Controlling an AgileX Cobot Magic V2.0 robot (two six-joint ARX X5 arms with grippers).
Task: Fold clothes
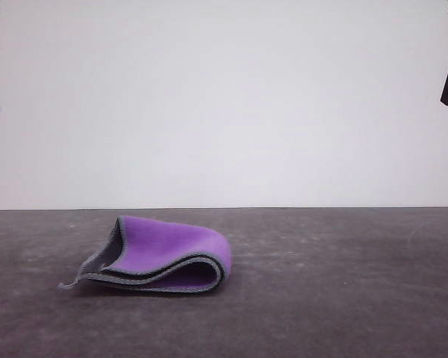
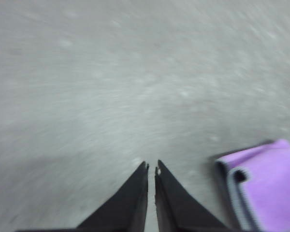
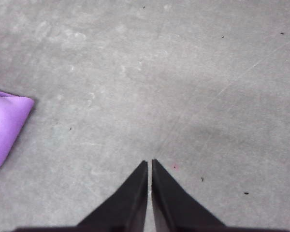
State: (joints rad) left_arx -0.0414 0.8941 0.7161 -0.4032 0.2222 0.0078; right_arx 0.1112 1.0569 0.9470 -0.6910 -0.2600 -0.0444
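Although the cloth already lies doubled over on itself, the fold is loose and its finish is the matter to inspect.

Left gripper: the black left gripper (image 2: 151, 169) hangs over bare tabletop, its tapered fingers nearly touching with only a thin slit between the tips, holding nothing. The left wrist picture is motion-blurred, so fine detail is uncertain.

Cloth: the small thick soft cloth, purple on the showing face with light grey stitched edging (image 1: 160, 256), rests on the grey table (image 1: 343, 283) at about 7 o'clock from the centre of the front view, well apart from both arms. It curls into a rounded loop, the closed bend at its 3 o'clock side, the open edges at 9 o'clock, one corner trailing outward.

Right gripper: the black right gripper (image 3: 150, 164) is likewise pressed almost shut and empty above bare table, the cloth's purple bend (image 3: 5, 125) lying well away from it.

Judgement: the layers gape. To finish well, press the bulge flat from the bend toward the open edges and square the trailing corner, taking care not to drag the whole cloth.
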